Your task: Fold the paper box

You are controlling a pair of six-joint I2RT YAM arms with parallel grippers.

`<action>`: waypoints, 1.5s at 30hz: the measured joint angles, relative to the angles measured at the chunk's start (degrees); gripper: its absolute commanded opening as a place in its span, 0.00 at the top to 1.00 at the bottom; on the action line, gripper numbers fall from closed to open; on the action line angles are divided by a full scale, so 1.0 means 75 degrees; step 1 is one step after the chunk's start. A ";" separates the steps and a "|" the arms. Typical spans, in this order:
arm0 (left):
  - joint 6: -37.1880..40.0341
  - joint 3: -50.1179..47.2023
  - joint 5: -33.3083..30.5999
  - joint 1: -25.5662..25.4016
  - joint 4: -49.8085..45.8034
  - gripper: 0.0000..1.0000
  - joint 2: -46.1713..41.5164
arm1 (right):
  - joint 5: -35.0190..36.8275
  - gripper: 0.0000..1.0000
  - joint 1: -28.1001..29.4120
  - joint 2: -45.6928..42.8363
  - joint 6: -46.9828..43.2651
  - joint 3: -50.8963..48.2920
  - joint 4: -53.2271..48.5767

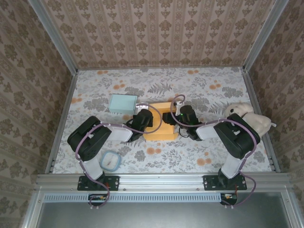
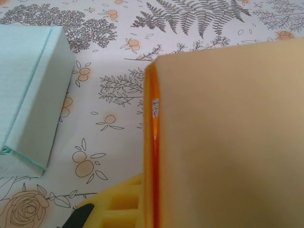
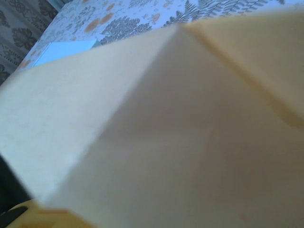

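At the worktop's near edge, left of middle, lies one blue-rimmed ring (image 1: 110, 160); at the worktop's centre sits the orange paper box (image 1: 160, 129), half-formed; my left gripper (image 1: 151, 120) is pressed together, apparently pinching the box's left wall; my right gripper (image 1: 168, 117) is at the box's far right part, and I cannot tell how its jaws stand; I judge we are mid-fold, raising the side walls; the next move calls for a steady left hold while the right presses a flap inward; beyond, far left of the box, one pale blue box (image 1: 122, 103); by the right edge, one plush toy (image 1: 247, 116); two boxes altogether.
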 measured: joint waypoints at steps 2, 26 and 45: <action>0.0003 0.0000 0.0000 0.0003 0.0000 1.00 0.0003 | 0.0009 0.46 0.0050 0.0227 0.0000 0.0073 0.0044; 0.0055 -0.0373 0.1355 0.0717 -0.0358 1.00 -0.0632 | 0.3060 0.43 0.0746 -0.5598 -0.1084 -0.1288 -0.4115; 0.0423 -0.1055 0.2888 0.1341 -0.0178 1.00 -0.1236 | 0.1836 0.46 0.0149 -0.4374 -0.1955 -0.1580 -0.3480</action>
